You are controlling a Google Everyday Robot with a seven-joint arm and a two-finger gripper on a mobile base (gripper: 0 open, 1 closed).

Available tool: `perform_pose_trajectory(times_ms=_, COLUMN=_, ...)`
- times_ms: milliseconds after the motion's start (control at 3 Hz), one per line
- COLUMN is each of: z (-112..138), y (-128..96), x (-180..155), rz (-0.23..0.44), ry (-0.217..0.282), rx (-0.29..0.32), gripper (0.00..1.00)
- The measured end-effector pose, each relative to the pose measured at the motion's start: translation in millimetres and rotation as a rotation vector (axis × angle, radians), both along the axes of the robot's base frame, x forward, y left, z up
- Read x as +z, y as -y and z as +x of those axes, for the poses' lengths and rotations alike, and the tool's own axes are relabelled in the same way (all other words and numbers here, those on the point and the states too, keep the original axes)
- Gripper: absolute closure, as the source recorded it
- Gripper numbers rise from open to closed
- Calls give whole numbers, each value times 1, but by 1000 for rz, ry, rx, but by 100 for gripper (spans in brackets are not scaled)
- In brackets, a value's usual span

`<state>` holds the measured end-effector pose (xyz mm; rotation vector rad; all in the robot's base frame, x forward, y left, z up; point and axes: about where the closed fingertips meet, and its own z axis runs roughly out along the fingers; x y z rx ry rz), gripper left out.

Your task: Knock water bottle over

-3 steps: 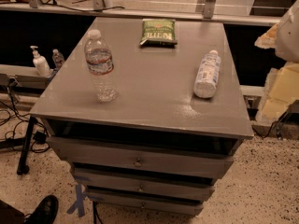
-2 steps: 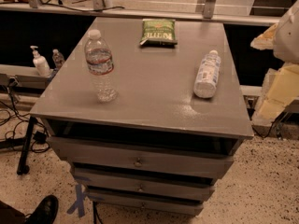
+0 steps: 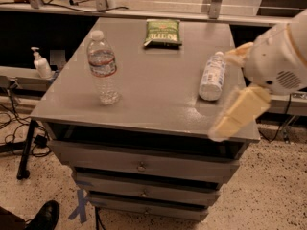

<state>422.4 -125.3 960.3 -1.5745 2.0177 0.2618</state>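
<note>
The water bottle (image 3: pixel 103 67) stands upright on the left part of the grey cabinet top (image 3: pixel 153 95). It is clear ribbed plastic with a white cap and a red-and-blue label band. My gripper (image 3: pixel 221 95) is at the right edge of the top, far to the right of the water bottle and not touching it. Its two tan fingers (image 3: pixel 240 111) are spread apart with nothing between them. The arm's white body (image 3: pixel 283 56) is behind them.
An opaque white bottle (image 3: pixel 212 75) lies on its side just left of the gripper. A green snack bag (image 3: pixel 163 32) lies at the back. A pump dispenser (image 3: pixel 41 63) stands on a low shelf at left. Drawers (image 3: pixel 141 164) are below, and a shoe (image 3: pixel 45 214) is at bottom left.
My gripper has moved left and down, from beyond the right edge to over the cabinet's right front corner. The bottles have not moved.
</note>
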Motion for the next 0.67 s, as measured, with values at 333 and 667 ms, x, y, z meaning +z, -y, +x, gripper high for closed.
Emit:
perform_pose_trajectory(times_ms=333, z=2, y=-48, x=-14, rz=179, ry=24, rx=6, gripper=0)
perform_pose_trajectory(times_ms=667, z=12, y=-90, x=-19, rz=338, ry=33, rx=-11, gripper=0)
